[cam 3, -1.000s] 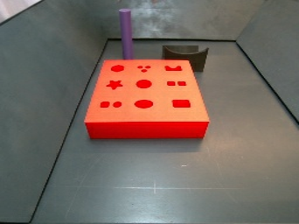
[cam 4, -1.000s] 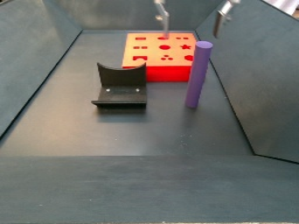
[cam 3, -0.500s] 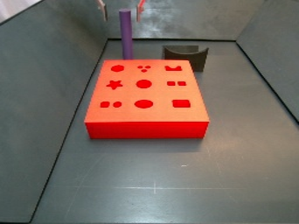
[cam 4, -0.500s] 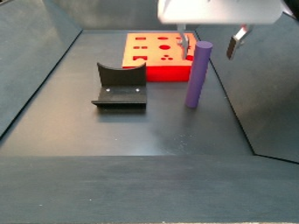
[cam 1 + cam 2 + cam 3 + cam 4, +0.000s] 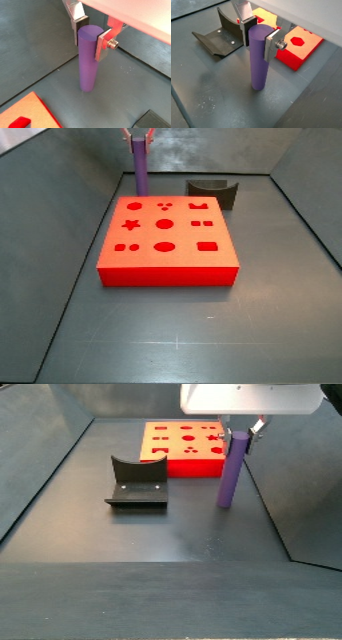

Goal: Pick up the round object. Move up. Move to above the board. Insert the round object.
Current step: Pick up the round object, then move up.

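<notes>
Since half a second ago the gripper (image 5: 245,431) has come down over the top of the peg (image 5: 231,472), its fingers now flanking it. In both wrist views the peg (image 5: 88,59) stands upright on the floor, its top between the two pads (image 5: 81,24), which sit against its sides; the jaws look narrowed onto it. A wrist view shows the board (image 5: 299,44) behind the gripper (image 5: 260,38) and the fixture (image 5: 218,35) beside it. In a side view the gripper (image 5: 138,134) clasps the peg (image 5: 140,170) just beyond the board (image 5: 167,240).
</notes>
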You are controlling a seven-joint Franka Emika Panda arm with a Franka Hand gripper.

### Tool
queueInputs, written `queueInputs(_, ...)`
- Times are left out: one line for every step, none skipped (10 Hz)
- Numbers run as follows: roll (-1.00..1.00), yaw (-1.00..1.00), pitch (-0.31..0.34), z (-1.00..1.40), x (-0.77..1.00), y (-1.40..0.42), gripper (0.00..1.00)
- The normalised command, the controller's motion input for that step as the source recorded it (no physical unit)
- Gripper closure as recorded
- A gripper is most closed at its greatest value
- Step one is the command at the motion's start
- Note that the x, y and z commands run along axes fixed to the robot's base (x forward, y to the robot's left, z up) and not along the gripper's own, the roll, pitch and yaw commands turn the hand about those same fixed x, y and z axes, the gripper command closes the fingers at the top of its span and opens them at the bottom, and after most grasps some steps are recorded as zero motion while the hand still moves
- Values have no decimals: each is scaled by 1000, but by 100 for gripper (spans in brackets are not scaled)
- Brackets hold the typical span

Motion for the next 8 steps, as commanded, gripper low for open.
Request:
queueInputs(0, 0, 0, 0, 0, 0, 100)
queueInputs(0, 0, 0, 0, 0, 0, 100)
queueInputs(0, 0, 0, 0, 0, 0, 100)
queueInputs(0, 0, 0, 0, 0, 0, 100)
queueInputs(0, 0, 0, 0, 0, 0, 100)
queueInputs(0, 0, 0, 0, 0, 0, 100)
queueInputs(0, 0, 0, 0, 0, 0, 100)
queueInputs(0, 0, 0, 833, 0, 0, 100)
